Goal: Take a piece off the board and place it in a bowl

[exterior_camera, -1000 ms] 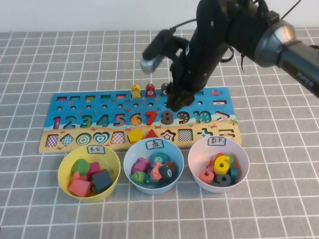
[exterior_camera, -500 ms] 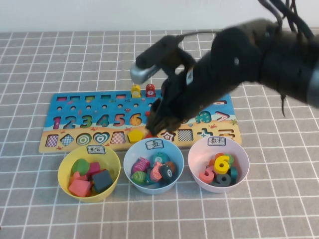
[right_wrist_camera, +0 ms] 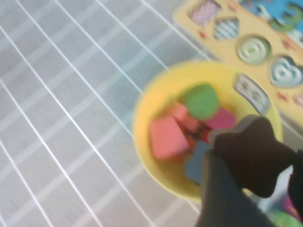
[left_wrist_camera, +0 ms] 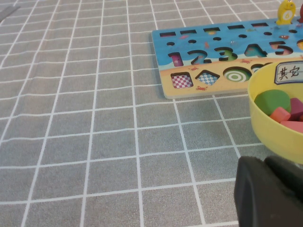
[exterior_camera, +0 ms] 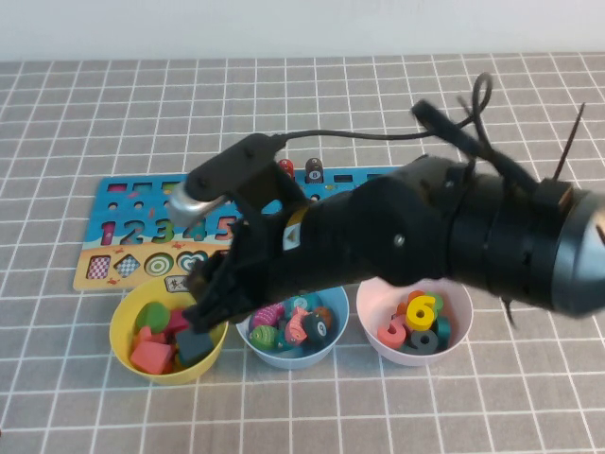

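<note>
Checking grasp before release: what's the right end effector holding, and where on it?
The right end effector, over the yellow bowl, holds the dark star-shaped piece, gripped at its lower edge. The left end effector, beside the bowl, holds nothing visible.

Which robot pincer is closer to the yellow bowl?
The right one. The right pincer hangs just over the yellow bowl, holding the dark star piece above it. The left pincer hangs beside the bowl's outer wall, also near but off to the side.

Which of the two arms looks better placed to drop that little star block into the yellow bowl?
The right. Its gripper hangs over the yellow bowl, fingers shut on the dark star piece. The left gripper hangs above the cloth beside that bowl, holding nothing visible.
</note>
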### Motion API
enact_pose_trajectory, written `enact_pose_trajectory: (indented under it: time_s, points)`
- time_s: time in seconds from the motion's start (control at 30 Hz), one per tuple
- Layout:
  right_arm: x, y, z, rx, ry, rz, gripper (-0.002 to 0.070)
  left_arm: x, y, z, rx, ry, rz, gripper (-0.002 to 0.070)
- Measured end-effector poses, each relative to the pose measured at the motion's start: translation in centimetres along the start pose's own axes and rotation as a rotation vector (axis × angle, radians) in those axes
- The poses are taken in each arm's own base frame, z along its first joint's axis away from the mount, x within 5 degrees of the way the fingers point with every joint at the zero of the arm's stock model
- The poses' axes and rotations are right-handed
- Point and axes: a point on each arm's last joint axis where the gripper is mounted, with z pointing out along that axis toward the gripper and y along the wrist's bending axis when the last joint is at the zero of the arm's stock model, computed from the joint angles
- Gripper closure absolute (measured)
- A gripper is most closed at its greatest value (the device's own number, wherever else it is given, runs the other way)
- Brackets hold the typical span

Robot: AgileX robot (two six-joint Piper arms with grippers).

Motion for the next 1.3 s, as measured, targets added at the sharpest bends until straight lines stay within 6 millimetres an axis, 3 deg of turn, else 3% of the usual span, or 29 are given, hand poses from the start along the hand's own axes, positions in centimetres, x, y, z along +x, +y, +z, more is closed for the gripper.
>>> enact_pose_trajectory:
  time_s: [0.23, 0.47, 0.73, 1.0, 1.3]
  points:
    - [0.0, 1.2, 1.1, -0.024, -0.035, 0.084, 0.0411, 0.0, 0.0, 0.0, 0.0, 0.0, 0.0, 0.068]
    - [0.6, 1.2, 3.9, -0.035, 0.113, 0.154, 0.0411, 0.0, 0.0, 0.0, 0.0, 0.0, 0.0, 0.068]
    - [-0.7, 1.0, 6.3, 0.022, 0.275, 0.261, 0.0412, 0.0, 0.0, 0.0, 0.0, 0.0, 0.0, 0.068]
    - [-1.9, 1.5, 8.6, 0.087, 0.363, 0.25, 0.0413, 0.0, 0.0, 0.0, 0.0, 0.0, 0.0, 0.068]
    - [-2.0, 1.4, 10.7, 0.128, 0.421, 0.231, 0.0421, 0.0, 0.0, 0.0, 0.0, 0.0, 0.0, 0.068]
